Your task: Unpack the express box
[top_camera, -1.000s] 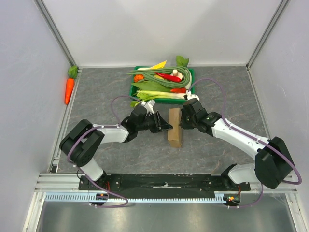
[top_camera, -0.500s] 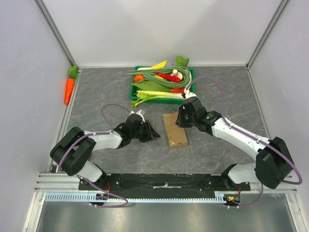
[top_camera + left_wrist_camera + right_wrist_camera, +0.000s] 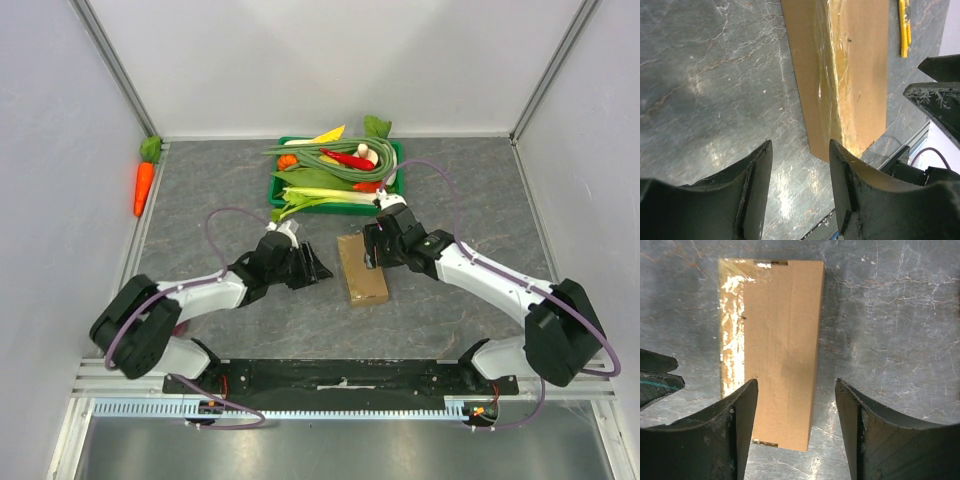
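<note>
**Status:** box (image 3: 362, 271) lies flat on table (image 3: 470, 190), 1 broad face up. It looks sealed: clear tape strip (image 3: 732, 325) runs along its length, and no flap is lifted. Long axis runs near-to-far across table, slightly skewed. Veg tray (image 3: 283, 185) sits just beyond box's far end, not touching.

**R gripper** (image 3: 372, 250): above box's far end, looking down on it. Jaws wide, nothing held. In wrist view box shows inside the gap; contact can't be confirmed.

**L gripper** (image 3: 318, 270): just off box's left long side, low, pointing at box, apart from it. Jaws moderately spread, empty.

**Assessment:** R gripper is nearer, already over box. Unpacking not begun. Next move prob. needs 1 gripper pinning box while the other works tape seam along long axis. Risk: light box may slide on smooth table.
</note>
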{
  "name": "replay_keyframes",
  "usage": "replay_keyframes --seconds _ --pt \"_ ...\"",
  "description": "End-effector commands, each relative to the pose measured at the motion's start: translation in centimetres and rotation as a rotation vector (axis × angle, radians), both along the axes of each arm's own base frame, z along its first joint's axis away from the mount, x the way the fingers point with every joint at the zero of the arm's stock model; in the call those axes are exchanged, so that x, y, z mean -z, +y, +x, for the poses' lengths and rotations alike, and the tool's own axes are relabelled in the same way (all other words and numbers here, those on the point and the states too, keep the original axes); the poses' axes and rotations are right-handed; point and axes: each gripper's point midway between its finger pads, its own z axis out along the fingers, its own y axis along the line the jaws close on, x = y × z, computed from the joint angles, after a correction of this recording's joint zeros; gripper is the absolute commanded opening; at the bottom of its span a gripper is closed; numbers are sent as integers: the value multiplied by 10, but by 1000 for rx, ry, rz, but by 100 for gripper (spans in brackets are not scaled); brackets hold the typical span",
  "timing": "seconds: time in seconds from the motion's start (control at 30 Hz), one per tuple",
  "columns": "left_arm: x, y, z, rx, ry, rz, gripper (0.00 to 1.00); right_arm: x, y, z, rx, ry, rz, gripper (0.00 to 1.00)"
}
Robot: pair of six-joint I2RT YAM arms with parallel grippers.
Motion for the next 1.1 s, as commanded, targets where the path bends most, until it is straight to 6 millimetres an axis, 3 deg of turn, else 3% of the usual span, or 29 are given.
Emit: replay_keyframes --seconds 0.0,0.13,0.4,0.5,0.6,0.7,0.73,0.83,1.07 --pt "-12 -29 11 109 -48 -38 56 24 -11 -6 -41 38 -108 71" --pt "-19 -49 16 138 -47 -71 57 37 -10 -9 -54 71 -120 73" --pt "-16 -58 26 105 -20 -78 57 51 -7 -19 -88 108 -98 73" --pt "-6 -59 26 93 13 -52 52 53 -7 -19 -94 109 -103 73" --pt "2 -56 25 82 37 -15 41 57 -10 -19 -86 115 -116 72" --pt "8 -50 23 60 41 28 36 60 -11 -21 -81 122 -121 64" --pt "6 -48 25 53 29 36 35 62 -12 -22 -80 127 -122 53" --pt "7 -43 24 41 24 57 35 63 -12 -23 -78 132 -124 45" --pt "15 -24 19 9 33 154 33 71 -19 -26 -59 148 -148 43"
